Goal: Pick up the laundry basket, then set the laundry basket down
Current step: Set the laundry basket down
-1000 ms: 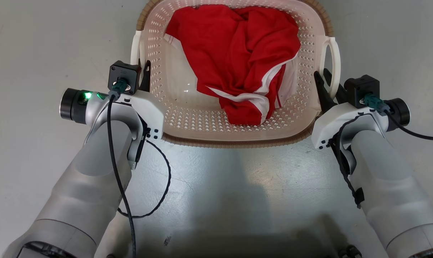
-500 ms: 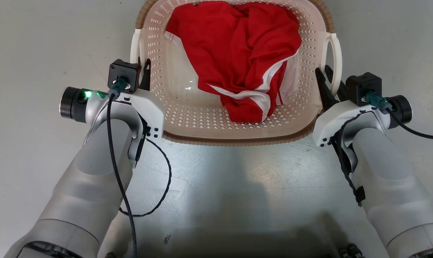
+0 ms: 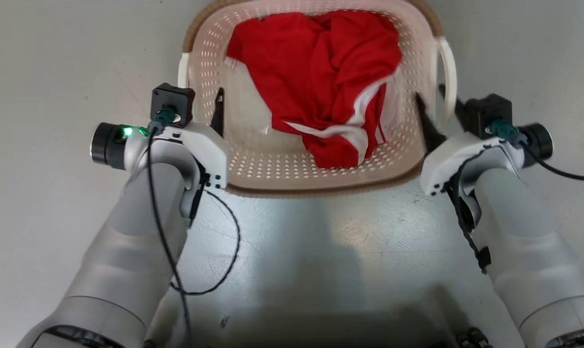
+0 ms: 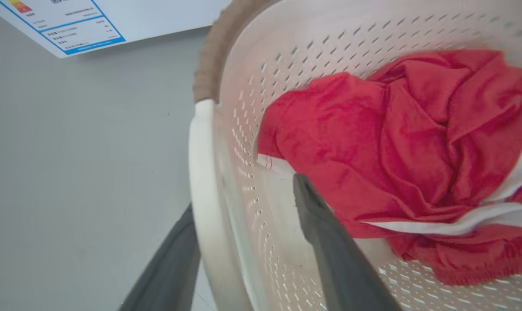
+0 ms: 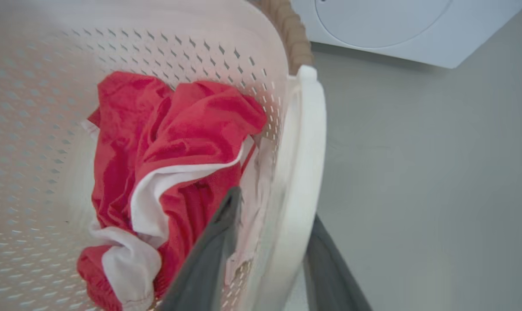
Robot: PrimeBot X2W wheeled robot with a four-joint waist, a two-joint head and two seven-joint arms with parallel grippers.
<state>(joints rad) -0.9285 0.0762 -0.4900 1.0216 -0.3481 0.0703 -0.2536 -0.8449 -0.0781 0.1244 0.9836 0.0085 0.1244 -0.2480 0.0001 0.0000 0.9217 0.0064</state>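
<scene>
The cream perforated laundry basket with a brown rim stands on the grey floor, with a red and white garment in it. My left gripper is open astride the basket's left wall. In the left wrist view one of that gripper's fingers is outside the white loop handle and the other is inside the basket. My right gripper is open astride the right handle. In the right wrist view that gripper has its inner finger beside the garment, its outer finger outside the handle.
A white washing machine stands just beyond the basket, and its labelled panel shows in the left wrist view. A loose black cable hangs from my left arm over the floor.
Both grippers have opened: each inner finger has swung away from its handle into the basket. The basket's right side is blurred with motion.
</scene>
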